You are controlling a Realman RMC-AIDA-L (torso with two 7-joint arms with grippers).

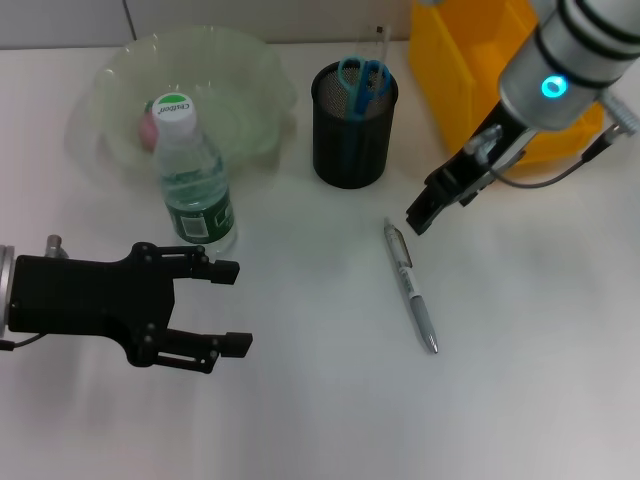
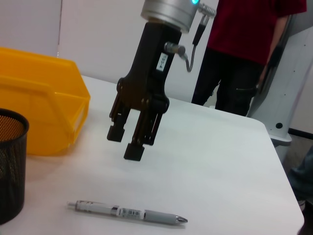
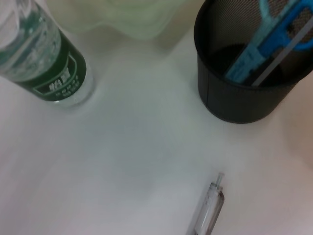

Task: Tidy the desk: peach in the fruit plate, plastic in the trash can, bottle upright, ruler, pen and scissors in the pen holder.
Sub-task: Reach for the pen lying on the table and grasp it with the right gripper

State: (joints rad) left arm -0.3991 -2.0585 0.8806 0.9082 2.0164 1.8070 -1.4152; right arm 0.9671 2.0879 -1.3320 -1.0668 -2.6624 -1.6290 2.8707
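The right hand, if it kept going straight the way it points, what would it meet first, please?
Probably the pen: the right hand points down at the table beside its upper end, though depth is unclear.

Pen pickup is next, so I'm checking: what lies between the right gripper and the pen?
Nothing: only bare table separates the right gripper from the pen, clearest in the left wrist view.

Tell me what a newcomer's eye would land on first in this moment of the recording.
The right tool hangs open just above the clip end of the pen, which lies alone on the white desk in front of the black mesh pen holder with the blue scissors inside. Next comes the left tool, open at the desk's left side, beside the upright bottle that stands before the pale green fruit plate.
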